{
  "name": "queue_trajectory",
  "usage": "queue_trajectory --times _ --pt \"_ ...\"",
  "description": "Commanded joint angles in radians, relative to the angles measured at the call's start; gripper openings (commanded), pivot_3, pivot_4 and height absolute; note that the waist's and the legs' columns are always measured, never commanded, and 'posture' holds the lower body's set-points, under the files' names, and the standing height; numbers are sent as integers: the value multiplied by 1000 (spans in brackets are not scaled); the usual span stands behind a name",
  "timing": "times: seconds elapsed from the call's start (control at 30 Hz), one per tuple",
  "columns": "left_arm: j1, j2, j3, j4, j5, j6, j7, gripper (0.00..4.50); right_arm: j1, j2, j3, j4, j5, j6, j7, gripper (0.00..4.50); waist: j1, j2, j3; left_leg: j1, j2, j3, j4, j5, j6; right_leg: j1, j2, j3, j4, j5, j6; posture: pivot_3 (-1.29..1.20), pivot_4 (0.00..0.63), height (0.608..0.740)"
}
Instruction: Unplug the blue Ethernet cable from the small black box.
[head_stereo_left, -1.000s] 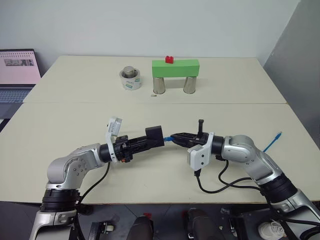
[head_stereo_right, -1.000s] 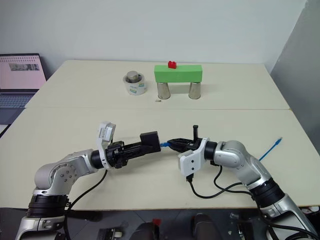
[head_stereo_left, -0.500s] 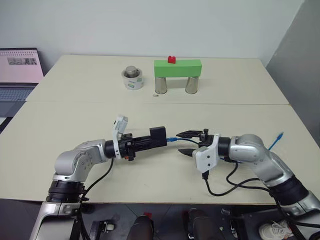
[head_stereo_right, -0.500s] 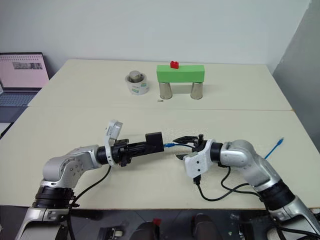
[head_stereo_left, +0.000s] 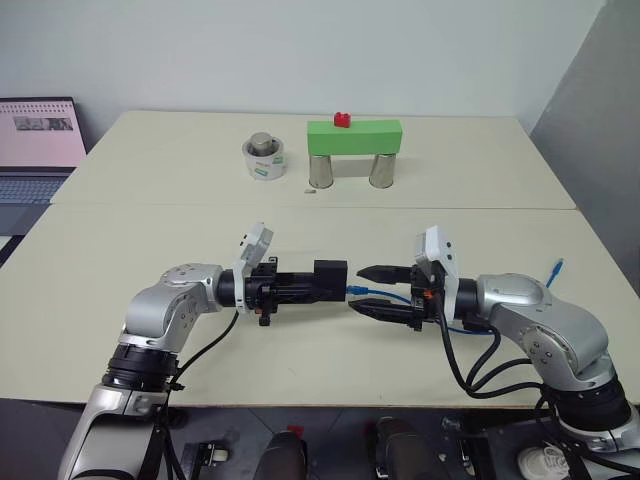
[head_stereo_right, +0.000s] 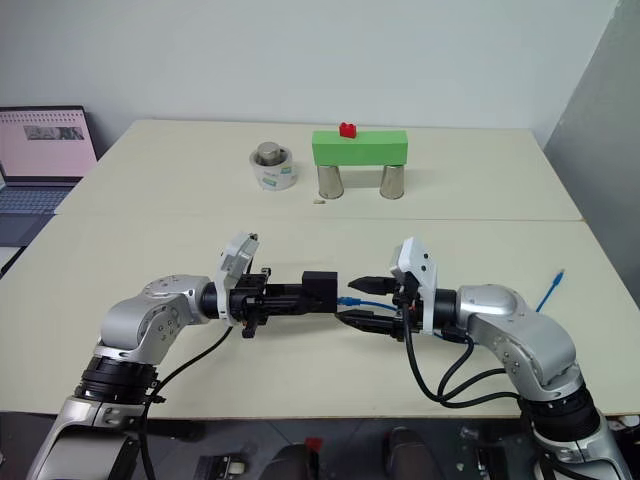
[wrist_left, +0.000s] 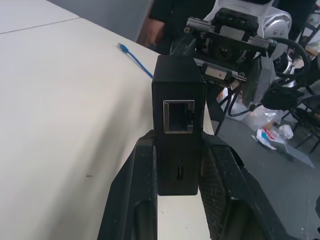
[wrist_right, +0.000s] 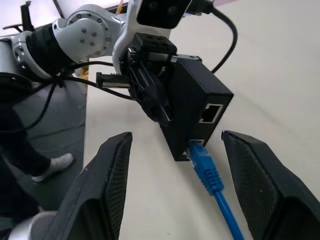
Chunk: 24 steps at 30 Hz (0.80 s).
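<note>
Two cream-coloured tabletop slabs sit end to end, with a thin seam running across between them, under a plain pale wall; a grey panel closes the room's right side. At the far left edge an open laptop shows a pinkish screen.

On the far slab stand a small white roll with a grey metal cylinder in its middle, and to its right a green block bridging two metal cans, a small red brick on top.

Over the near slab the two arms face each other. The left gripper has its fingers closed on the small black box, held level above the tabletop with its ports turned to the right gripper. That one has its fingers spread apart, one above and one below the plug end of the blue Ethernet cable — not touching it. In the right wrist view the plug sits at the box's lower port, and I cannot tell whether it is seated or just out; the port above it is empty. The cable runs back under the right arm, and its other end lies near the tabletop's right edge.
</note>
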Motion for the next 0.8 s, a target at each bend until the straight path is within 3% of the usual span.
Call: queue_trajectory --times 0.03,0.6,0.8 --pt "-15 9 0 -23 3 -13 -21 771 -28 -2 -17 20 47 36 19 3014 0 0 0 0 0 0 0 0 0 0 0 0 0 0 0 0 150 740" --pt "-6 4 -2 -35 18 -44 -33 771 -55 -33 35 96 23 40 79 3014 0 0 0 0 0 0 0 0 0 0 0 0 -1 0 0 0 150 740" --pt "1 4 -13 -46 25 -58 -38 771 -63 -27 41 106 25 42 74 1784 0 0 0 0 0 0 0 0 0 0 0 0 -1 0 0 0 150 740"
